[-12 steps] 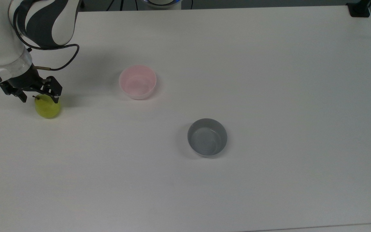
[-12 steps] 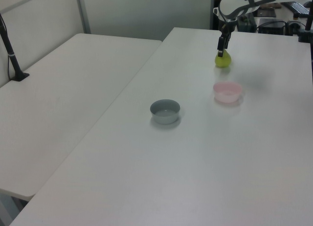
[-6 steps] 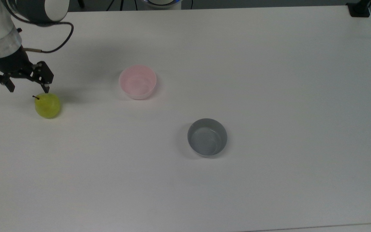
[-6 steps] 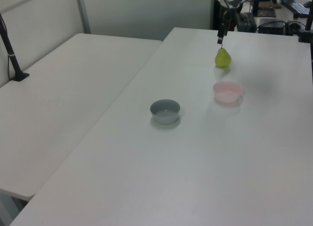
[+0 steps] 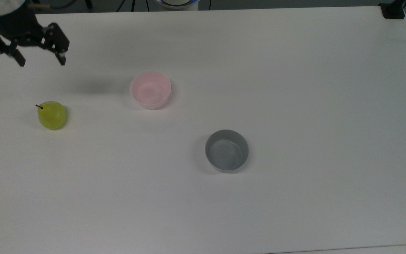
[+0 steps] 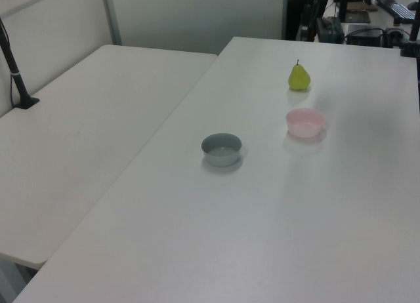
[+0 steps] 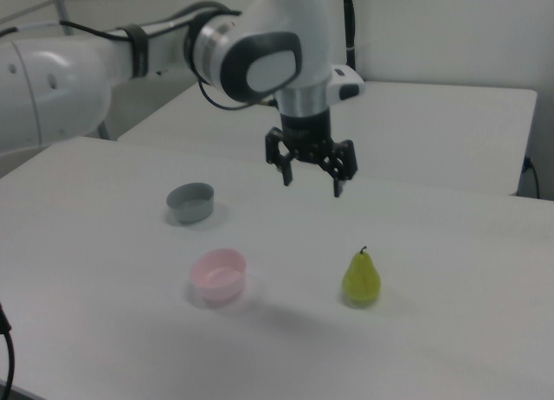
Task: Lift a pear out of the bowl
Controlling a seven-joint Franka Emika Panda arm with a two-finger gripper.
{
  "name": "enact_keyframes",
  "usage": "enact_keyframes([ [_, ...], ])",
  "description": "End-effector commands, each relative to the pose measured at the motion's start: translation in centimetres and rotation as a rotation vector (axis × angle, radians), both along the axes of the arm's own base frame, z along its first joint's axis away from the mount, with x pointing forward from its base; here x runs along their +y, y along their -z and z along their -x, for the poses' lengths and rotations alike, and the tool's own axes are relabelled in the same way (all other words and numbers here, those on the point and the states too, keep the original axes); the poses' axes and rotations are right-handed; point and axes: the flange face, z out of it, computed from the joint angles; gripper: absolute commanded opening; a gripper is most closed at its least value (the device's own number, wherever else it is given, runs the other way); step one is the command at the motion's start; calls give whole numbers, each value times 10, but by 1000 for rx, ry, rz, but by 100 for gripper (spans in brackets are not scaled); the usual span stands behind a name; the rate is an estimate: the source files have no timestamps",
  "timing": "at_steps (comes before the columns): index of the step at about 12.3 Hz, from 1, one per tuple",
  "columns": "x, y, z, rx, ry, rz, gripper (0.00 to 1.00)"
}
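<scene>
A yellow-green pear [image 5: 51, 115] [image 6: 299, 76] [image 7: 361, 279] stands upright on the white table [image 5: 294, 88], stem up, outside the bowl. The pale pink bowl [image 5: 150, 89] [image 6: 304, 122] [image 7: 218, 274] sits empty to the pear's right in the top view. My gripper [image 5: 41, 59] [image 7: 312, 183] hangs open in the air well above the pear, with nothing between its fingers. In the right view it is above and slightly left of the pear.
A grey bowl [image 5: 227, 150] [image 6: 221, 149] [image 7: 190, 202] stands empty near the table's middle. A second white table [image 6: 85, 119] adjoins on the left view's left. A black clamp [image 5: 392, 10] sits at the far right corner in the top view.
My gripper has risen off the pear and moved up and away from it, open. The pear stays standing on the table.
</scene>
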Motion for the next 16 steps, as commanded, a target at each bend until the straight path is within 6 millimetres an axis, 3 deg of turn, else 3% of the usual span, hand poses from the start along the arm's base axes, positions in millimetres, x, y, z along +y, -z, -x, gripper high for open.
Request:
enact_keyframes([
  [1,40,-44,32,47,39,-44,100],
  [4,68,-75,46,54,101,-68,100],
  [8,121,-109,63,67,173,-90,100],
  [12,153,-110,70,52,149,-44,100],
  [14,175,-98,65,37,110,-32,100],
  [16,180,-88,59,15,41,-24,100],
])
